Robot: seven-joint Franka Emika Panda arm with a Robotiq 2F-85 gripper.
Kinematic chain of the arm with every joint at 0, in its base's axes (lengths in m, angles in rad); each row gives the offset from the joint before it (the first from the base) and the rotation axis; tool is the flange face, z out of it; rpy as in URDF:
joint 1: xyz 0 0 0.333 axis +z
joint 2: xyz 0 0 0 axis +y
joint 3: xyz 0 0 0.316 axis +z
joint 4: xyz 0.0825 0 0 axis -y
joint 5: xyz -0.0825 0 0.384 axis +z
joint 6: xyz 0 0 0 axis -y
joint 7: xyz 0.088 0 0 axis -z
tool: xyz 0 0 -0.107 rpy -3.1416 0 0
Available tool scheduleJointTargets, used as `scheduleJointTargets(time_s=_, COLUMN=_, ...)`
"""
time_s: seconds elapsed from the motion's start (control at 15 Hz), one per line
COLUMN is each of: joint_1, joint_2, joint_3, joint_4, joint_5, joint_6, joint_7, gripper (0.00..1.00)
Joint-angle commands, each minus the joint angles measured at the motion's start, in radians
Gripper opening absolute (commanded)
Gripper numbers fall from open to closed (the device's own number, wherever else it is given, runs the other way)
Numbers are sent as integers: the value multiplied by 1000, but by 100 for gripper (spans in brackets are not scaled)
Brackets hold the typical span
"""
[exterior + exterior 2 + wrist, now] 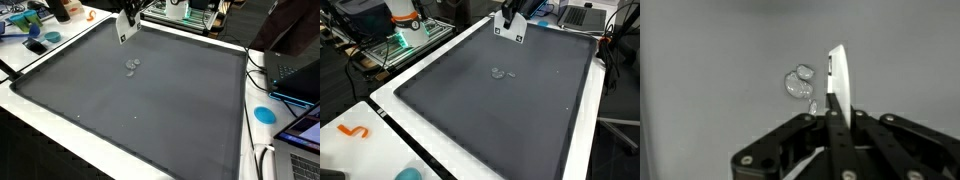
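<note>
White card (838,82) — marks unreadable — pinched in the hand (832,115).

Soft, even light fills both exterior views, shadows faint on the dark mat (150,120). The wrist view is grey and hazy, its white card (838,85) overexposed.

The card (838,80) looks smooth, the clear scrap (798,82) glossy, the mat (160,115) matt.

Under my jaws spreads a dark grey mat (170,120) with a white table edge (60,115) round it, and well away from them lie a blue disc (264,114), an orange squiggle (355,131) (on a separate white table) and, nearer behind them, a laptop (582,14).
</note>
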Motion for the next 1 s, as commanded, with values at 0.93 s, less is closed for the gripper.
scheduleJointTargets(time_s=0.93, joint_1=13, joint_2=-9, joint_3=9, joint_4=30, joint_5=-32, joint_6=-44, joint_7=1, gripper=4)
